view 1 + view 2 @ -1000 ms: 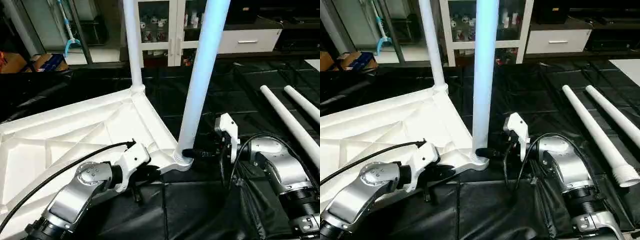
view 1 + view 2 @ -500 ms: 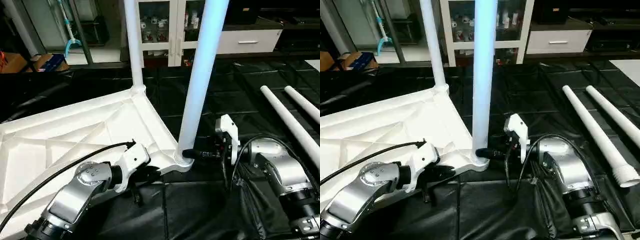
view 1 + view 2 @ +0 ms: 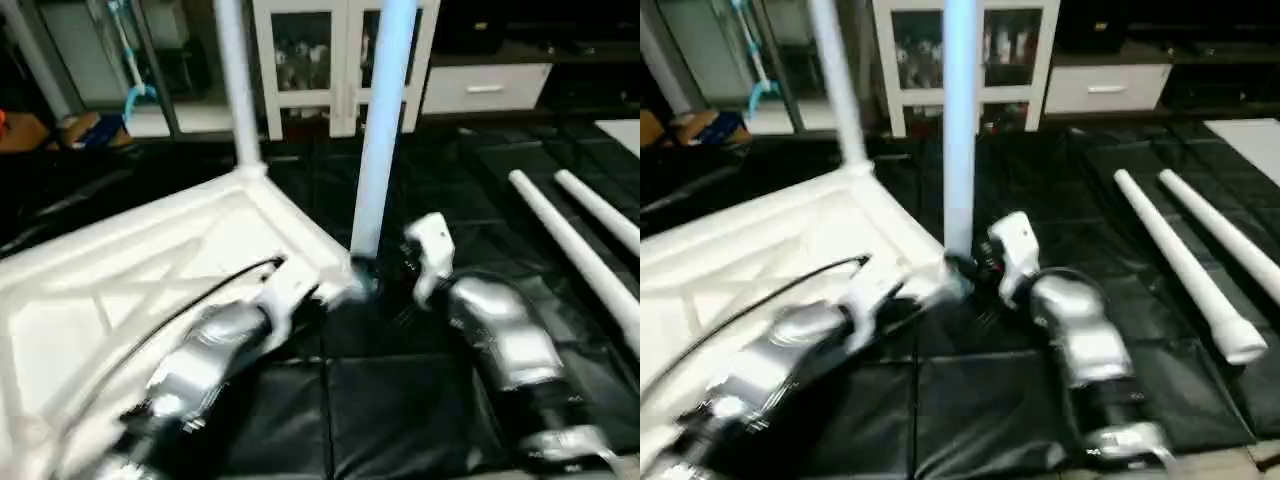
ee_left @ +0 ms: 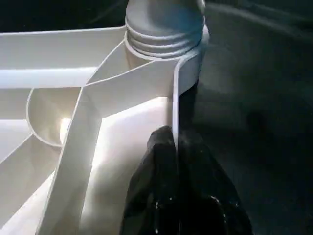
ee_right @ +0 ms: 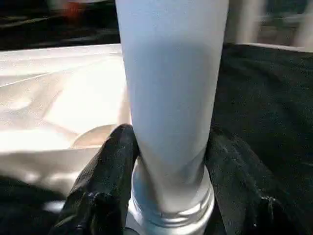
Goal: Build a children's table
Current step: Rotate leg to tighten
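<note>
The right gripper [image 5: 168,196] is clasping the tall tapered white plastic leg [image 3: 960,120] just above its corner socket, screwing it in. The left gripper's fingers [image 4: 171,191] are pinching the rim of the upturned white ribbed square plastic tabletop [image 3: 120,270] on the black floor mat [image 3: 980,400]. Next probably calls for regripping and twisting further.

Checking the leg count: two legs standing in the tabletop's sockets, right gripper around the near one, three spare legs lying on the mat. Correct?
Not quite: two spare legs lie on the mat, as the right eye view shows. Otherwise right: right gripper around the near leg, another standing leg in the tabletop.
</note>
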Robot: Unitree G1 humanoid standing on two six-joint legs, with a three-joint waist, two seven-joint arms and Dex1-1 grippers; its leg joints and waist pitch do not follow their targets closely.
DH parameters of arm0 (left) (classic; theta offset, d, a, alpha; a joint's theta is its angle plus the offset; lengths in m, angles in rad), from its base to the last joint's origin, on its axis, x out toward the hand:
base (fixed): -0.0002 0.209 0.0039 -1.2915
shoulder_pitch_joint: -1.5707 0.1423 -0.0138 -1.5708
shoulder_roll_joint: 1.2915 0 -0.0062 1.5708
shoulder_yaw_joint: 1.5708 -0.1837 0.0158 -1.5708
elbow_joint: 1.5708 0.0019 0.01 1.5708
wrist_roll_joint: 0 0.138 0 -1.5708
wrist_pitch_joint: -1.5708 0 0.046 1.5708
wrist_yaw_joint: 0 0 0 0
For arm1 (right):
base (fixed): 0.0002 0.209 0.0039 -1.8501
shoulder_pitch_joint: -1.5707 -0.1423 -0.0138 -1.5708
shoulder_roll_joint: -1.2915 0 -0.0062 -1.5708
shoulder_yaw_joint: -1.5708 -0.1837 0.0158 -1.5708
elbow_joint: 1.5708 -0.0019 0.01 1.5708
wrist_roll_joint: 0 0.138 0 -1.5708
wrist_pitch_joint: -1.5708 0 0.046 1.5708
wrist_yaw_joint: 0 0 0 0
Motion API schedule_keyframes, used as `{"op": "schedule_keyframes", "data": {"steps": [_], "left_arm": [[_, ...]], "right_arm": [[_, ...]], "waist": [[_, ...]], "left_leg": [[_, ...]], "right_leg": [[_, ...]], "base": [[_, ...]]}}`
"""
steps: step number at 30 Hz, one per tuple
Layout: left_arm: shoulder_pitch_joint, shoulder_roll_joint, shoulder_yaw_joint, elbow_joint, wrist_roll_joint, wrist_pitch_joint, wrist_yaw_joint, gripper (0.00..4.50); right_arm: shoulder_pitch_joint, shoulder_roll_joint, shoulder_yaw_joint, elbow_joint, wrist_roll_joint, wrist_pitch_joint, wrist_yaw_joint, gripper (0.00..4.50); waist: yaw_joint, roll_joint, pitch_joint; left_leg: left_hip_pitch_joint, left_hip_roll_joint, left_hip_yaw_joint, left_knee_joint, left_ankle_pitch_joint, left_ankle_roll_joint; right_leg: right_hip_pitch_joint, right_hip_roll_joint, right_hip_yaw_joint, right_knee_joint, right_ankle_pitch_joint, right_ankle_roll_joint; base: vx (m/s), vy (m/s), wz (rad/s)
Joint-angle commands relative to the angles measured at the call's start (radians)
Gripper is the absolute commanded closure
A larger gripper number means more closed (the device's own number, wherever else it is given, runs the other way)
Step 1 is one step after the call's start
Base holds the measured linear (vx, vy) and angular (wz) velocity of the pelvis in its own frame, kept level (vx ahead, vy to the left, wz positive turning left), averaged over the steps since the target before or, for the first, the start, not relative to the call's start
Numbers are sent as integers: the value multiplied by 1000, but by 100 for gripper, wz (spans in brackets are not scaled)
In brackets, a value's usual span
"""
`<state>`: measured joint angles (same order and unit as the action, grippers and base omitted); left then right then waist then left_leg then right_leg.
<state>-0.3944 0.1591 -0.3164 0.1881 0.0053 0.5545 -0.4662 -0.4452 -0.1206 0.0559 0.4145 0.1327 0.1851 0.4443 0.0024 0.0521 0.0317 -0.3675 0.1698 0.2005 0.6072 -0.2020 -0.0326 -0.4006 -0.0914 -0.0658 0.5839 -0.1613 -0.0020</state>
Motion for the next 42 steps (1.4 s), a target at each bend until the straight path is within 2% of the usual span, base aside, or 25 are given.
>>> {"op": "schedule_keyframes", "data": {"steps": [1,2,5,7,10,11,13,16,17,18,19,20,21,22,24,25,26,28,30,34,36,42], "left_arm": [[-27,-34,56,73,22,-4,127,450],[-36,-49,62,90,26,-10,147,450],[-64,-86,66,134,41,-28,184,450],[-67,-88,59,137,43,-32,177,450],[-56,-66,33,126,43,-55,133,450],[-49,-51,15,117,45,-79,104,450],[-32,-27,-11,95,46,-101,53,450],[18,37,-66,12,35,-134,-76,450],[32,58,-80,-13,31,-150,-112,450],[49,83,-96,-42,23,-170,-155,450],[67,110,-109,-73,12,-185,-199,450],[89,144,-126,-109,-4,-217,-251,450],[89,144,-126,-109,-4,-217,-251,450],[100,159,-128,-129,-17,-216,-270,450],[117,183,-129,-158,-32,-209,-303,450],[134,207,-128,-187,-48,-206,-339,450],[154,232,-121,-214,-63,-209,-374,450],[158,236,-119,-218,-66,-211,-380,450],[171,256,-111,-235,-76,-211,-401,450],[182,276,-109,-253,-91,-203,-419,450],[187,278,-107,-263,-95,-197,-424,450],[192,283,-105,-273,-95,-193,-433,450]], "right_arm": [[3,38,-11,35,-50,17,-131,263],[3,55,-10,37,-52,16,-151,263],[6,113,6,31,-58,-11,-191,263],[6,126,17,21,-44,-33,-164,263],[4,119,27,-4,-14,-62,-85,263],[3,112,22,-14,-7,-70,-69,207],[-1,96,10,-26,12,-70,-34,193],[-24,30,-8,-33,30,-74,43,171],[-30,9,-11,-37,40,-62,72,159],[-37,-16,-17,-40,50,-45,102,151],[-45,-48,-17,-40,53,-28,140,148],[-52,-90,-13,-43,61,-3,205,137],[-52,-90,-13,-43,61,-3,205,123],[-46,-119,-6,-59,76,6,266,110],[-36,-160,-3,-80,110,28,356,110],[-26,-204,1,-100,143,50,446,110],[-8,-262,13,-122,176,71,554,110],[-4,-274,16,-127,181,75,577,110],[15,-319,32,-141,194,81,656,110],[40,-359,64,-155,193,91,737,110],[49,-367,76,-157,184,83,754,110],[48,-389,78,-136,175,61,771,110]], "waist": [[-6,-6,-46],[-6,-10,-48],[-5,-7,-49],[-4,-6,-50],[-3,-4,-51],[-2,-7,-52],[0,-6,-53],[2,-7,-54],[1,-2,-55],[4,-2,-55],[7,0,-57],[10,2,-57],[12,3,-59],[12,5,-59],[21,5,-62],[21,5,-61],[31,1,-60],[36,2,-59],[42,-2,-56],[40,-6,-49],[38,-7,-47],[29,-8,-51]], "left_leg": [[15,45,-37,-84,-346,-14],[14,43,-38,-84,-345,-4],[15,46,-39,-87,-346,3],[11,48,-41,-90,-342,7],[9,49,-39,-91,-336,14],[7,49,-39,-91,-331,21],[6,49,-37,-89,-312,30],[0,52,-37,-88,-275,47],[-2,55,-37,-88,-257,51],[5,56,-33,-86,-252,54],[8,57,-35,-85,-244,52],[10,57,-30,-83,-223,63],[13,59,-30,-81,-218,65],[11,59,-29,-81,-210,68],[8,60,-29,-78,-154,82],[7,59,-28,-77,-151,87],[12,62,-28,-76,-156,93],[13,64,-25,-76,-160,102],[12,64,-24,-77,-173,96],[11,62,-27,-84,-248,57],[13,63,-28,-86,-265,45],[9,60,-30,-85,-254,45]], "right_leg": [[25,-50,34,-92,-471,-129],[24,-50,32,-97,-481,-119],[23,-50,31,-98,-471,-114],[28,-51,31,-95,-441,-117],[29,-51,33,-91,-399,-130],[30,-52,34,-91,-391,-134],[34,-54,35,-87,-372,-143],[40,-57,35,-81,-330,-161],[42,-57,35,-77,-311,-169],[35,-54,36,-77,-291,-179],[36,-54,35,-72,-274,-188],[34,-48,34,-66,-223,-211],[34,-50,36,-63,-204,-218],[35,-48,36,-61,-188,-224],[42,-48,35,-49,-113,-242],[42,-47,35,-48,-106,-245],[44,-49,36,-48,-105,-252],[40,-49,37,-49,-109,-253],[41,-53,39,-53,-150,-248],[39,-55,40,-66,-285,-219],[37,-55,42,-71,-319,-204],[38,-53,40,-69,-311,-200]], "base": [[0,0,0],[0,0,0],[0,0,0],[0,0,0],[0,0,0],[0,0,0],[0,0,0],[0,0,0],[0,0,0],[0,0,0],[0,0,0],[0,0,0],[0,0,0],[0,0,0],[0,0,0],[0,0,0],[0,0,0],[0,0,0],[0,0,0],[0,0,0],[0,0,0],[0,0,0]]}}
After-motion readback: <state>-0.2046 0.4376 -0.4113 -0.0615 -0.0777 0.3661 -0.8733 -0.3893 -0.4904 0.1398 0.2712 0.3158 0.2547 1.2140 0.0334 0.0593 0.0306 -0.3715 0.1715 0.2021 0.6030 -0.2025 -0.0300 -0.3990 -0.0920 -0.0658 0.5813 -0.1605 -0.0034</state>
